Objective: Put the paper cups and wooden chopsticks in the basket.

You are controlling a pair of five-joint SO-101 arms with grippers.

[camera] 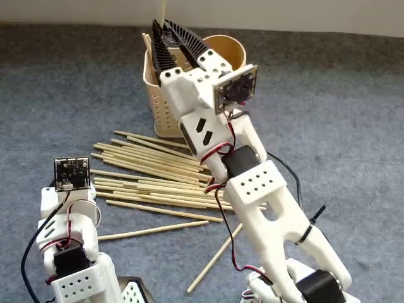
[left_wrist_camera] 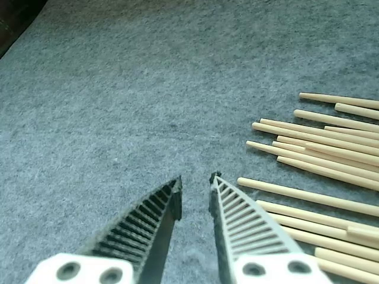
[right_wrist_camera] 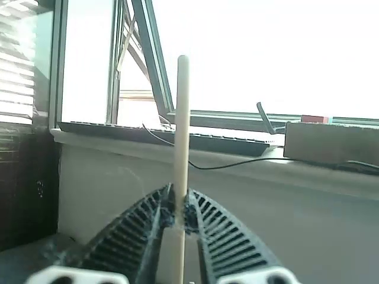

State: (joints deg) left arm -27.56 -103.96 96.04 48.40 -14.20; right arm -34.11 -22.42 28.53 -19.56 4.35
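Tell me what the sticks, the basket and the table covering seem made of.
Chopsticks: probably bare wood, pale and matte. Basket: likely moulded plastic, cream, slotted wall. Table covering: apparently grey felt or carpet, fuzzy, flecked.

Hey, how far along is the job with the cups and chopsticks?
Done: a few chopsticks stand in the basket. In hand: the right gripper holds one chopstick upright over it. To do: many chopsticks lie on the carpet by the open left gripper.
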